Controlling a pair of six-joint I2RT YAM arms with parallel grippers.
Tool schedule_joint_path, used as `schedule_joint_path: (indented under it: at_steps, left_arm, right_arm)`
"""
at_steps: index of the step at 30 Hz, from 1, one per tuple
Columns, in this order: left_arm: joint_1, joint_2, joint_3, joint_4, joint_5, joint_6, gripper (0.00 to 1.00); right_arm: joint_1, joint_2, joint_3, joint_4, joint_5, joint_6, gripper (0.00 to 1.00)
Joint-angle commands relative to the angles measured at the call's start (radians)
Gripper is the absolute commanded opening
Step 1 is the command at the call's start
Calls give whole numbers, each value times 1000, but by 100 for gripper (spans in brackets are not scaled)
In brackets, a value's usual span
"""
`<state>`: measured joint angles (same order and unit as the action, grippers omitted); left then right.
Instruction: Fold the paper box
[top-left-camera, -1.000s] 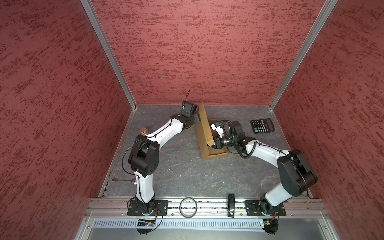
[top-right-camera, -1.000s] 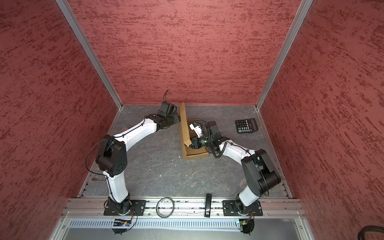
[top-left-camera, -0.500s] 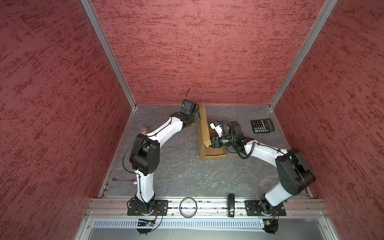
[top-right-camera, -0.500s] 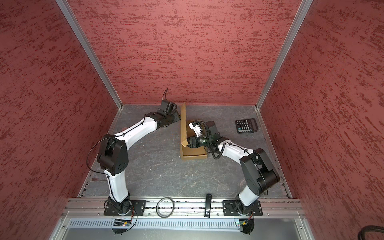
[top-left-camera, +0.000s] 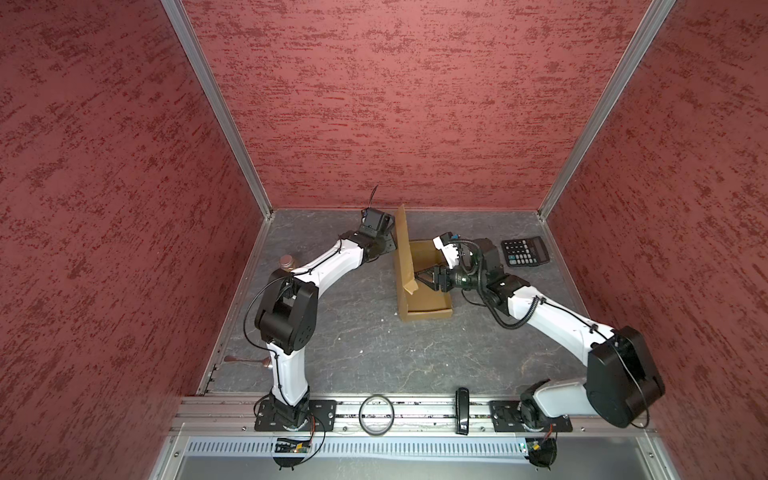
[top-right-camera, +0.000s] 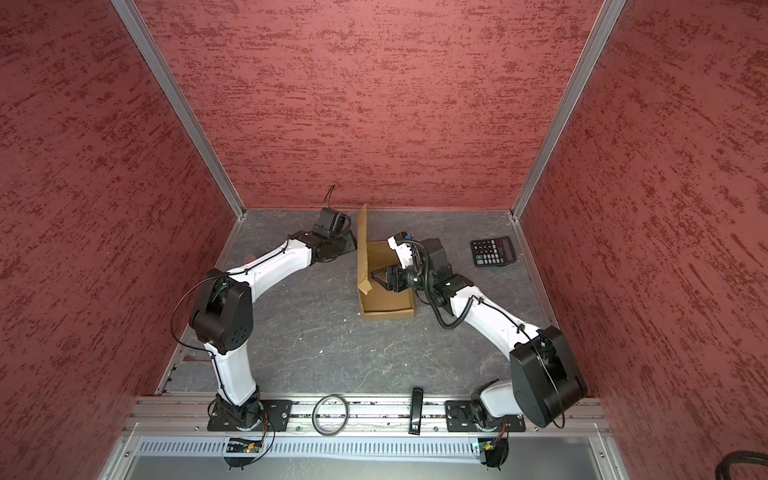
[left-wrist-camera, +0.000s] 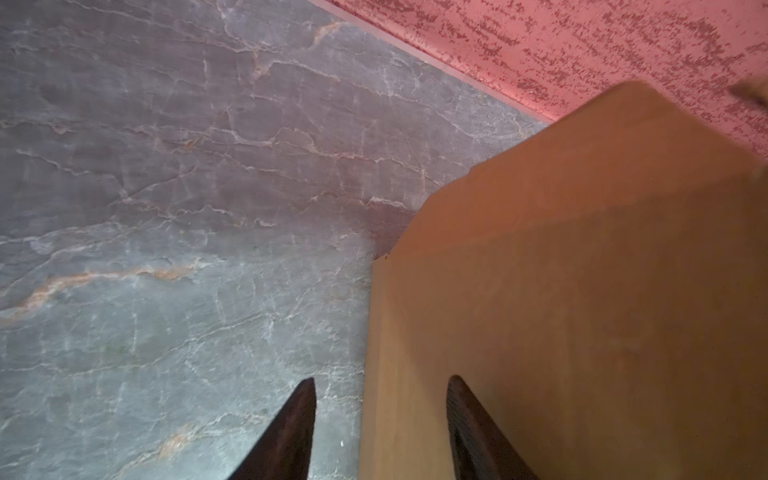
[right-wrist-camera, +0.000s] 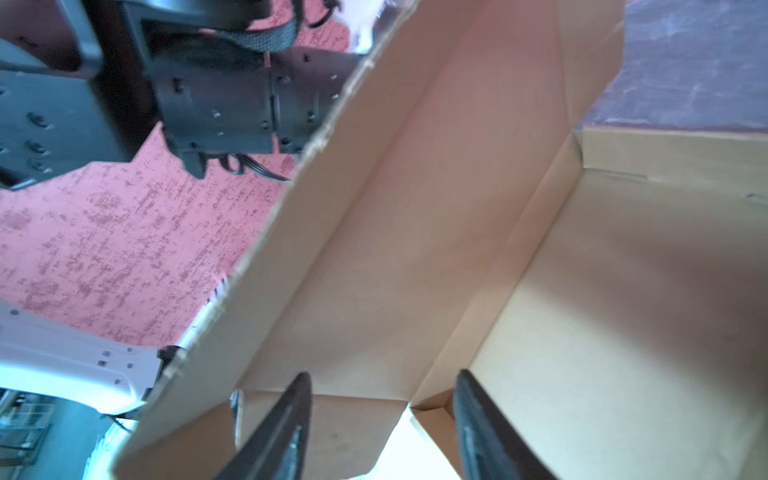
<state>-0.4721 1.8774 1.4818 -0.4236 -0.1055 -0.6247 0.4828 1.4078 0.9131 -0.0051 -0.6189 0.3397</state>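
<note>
The brown cardboard paper box sits near the back of the grey stone-look table, about in the middle. Its tall wall stands nearly straight up. Its low tray lies flat beside the wall. A black calculator lies well apart, off to the right.

The left gripper is on the outer side of the tall wall. Its jaws are apart and hold nothing. The wall's edge shows between them.

The right gripper reaches over the tray, well above it, close to a little bent flap at the wall's near end. Its jaws are apart too, and they grip nothing.

I think the step now is tucking that small flap in. Next, the right gripper likely needs to push or pinch the flap and bend it inward along its crease. The left gripper should prop the wall from outside so it does not tip over.
</note>
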Motion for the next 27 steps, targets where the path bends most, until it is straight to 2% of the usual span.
schedule_joint_path:
  at_steps: [1, 3, 8, 21, 27]
  left_arm:
    - [-9, -75, -36, 29, 7, -16, 52]
    - [-16, -97, -56, 33, 7, -20, 52]
    - [-23, -110, -64, 34, 3, -23, 52]
    - [-6, -32, 14, 49, 35, -15, 52]
    - [0, 37, 95, 47, 66, -9, 52]
  right_arm:
    - [6, 17, -3, -47, 9, -32, 44]
    - [7, 36, -8, -37, -19, -39, 37]
    - [16, 87, -29, 20, -73, -25, 31]
    - [120, 174, -62, 199, -88, 71, 29]
    - [150, 217, -53, 283, -81, 119, 29]
